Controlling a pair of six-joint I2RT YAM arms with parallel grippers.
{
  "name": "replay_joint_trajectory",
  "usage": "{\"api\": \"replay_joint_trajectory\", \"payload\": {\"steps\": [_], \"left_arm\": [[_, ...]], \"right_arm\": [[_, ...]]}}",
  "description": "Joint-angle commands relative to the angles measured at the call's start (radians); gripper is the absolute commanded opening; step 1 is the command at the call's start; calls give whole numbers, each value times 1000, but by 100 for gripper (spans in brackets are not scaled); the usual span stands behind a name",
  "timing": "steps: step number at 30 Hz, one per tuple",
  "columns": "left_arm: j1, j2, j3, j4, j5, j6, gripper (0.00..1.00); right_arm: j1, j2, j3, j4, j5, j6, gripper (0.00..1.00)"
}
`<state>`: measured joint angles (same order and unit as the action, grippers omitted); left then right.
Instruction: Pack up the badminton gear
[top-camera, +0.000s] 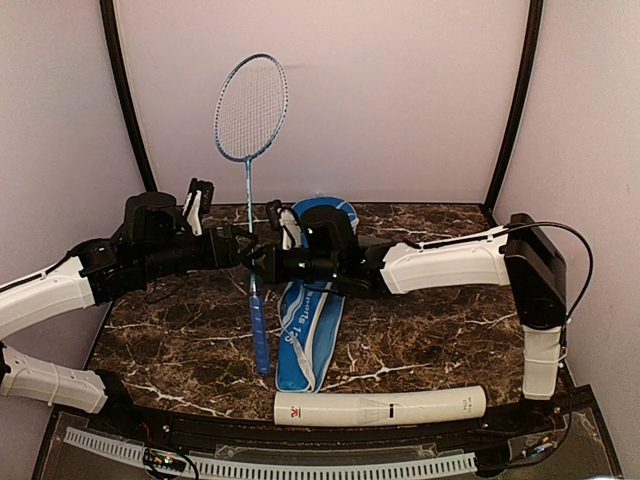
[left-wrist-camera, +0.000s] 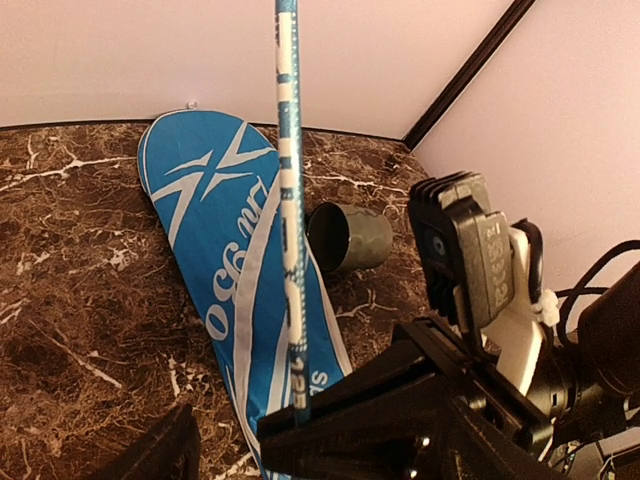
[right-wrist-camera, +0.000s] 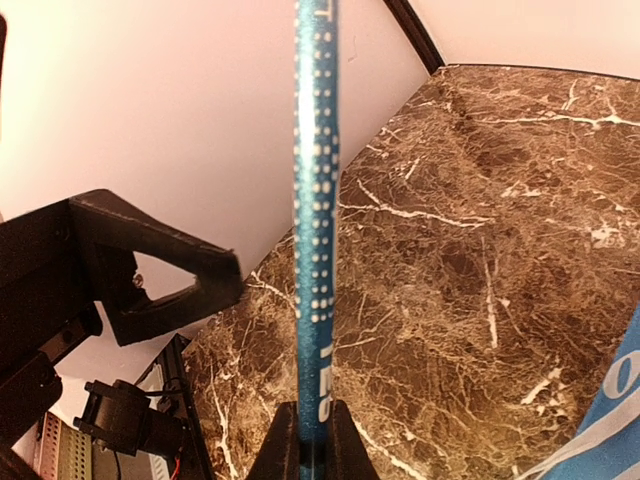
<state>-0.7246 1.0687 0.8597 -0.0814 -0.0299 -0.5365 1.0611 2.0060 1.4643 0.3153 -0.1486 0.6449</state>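
Top external view: the left gripper (top-camera: 241, 251) reaches in from the left to the racket (top-camera: 250, 107). Its jaws are apart; in the left wrist view one finger (left-wrist-camera: 150, 452) stands well off the shaft. The racket stands nearly upright, its strung head high against the back wall and its blue handle low, just left of the bag (top-camera: 310, 322). Whether the butt touches the desk (top-camera: 430, 330) I cannot tell. The right gripper (right-wrist-camera: 310, 445) comes in from the right and meets the shaft just beside the left one, jaws clamped on the shaft, as the right wrist view shows. The blue bag with white trim lies flat on the desk, wide end toward the far wall and narrow end near. The left wrist view shows a dark cap (left-wrist-camera: 348, 237) on its side just right of the bag's wide end, open mouth toward the camera. A white tube (top-camera: 380, 407) lies along the near edge.
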Motion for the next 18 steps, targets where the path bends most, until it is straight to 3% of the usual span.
{"api": "replay_joint_trajectory", "payload": {"steps": [1,8,18], "left_arm": [[-4,-31,36,-81,-45,64,84],[-4,-3,38,-107,-46,105,78],[-39,135,82,-118,-24,124,72]], "right_arm": [[-58,-107,-11,29,46,-37,0],[-136,-303,-151,-81,135,-76,0],[-297,-569,-390,-287,51,-51,0]]}}
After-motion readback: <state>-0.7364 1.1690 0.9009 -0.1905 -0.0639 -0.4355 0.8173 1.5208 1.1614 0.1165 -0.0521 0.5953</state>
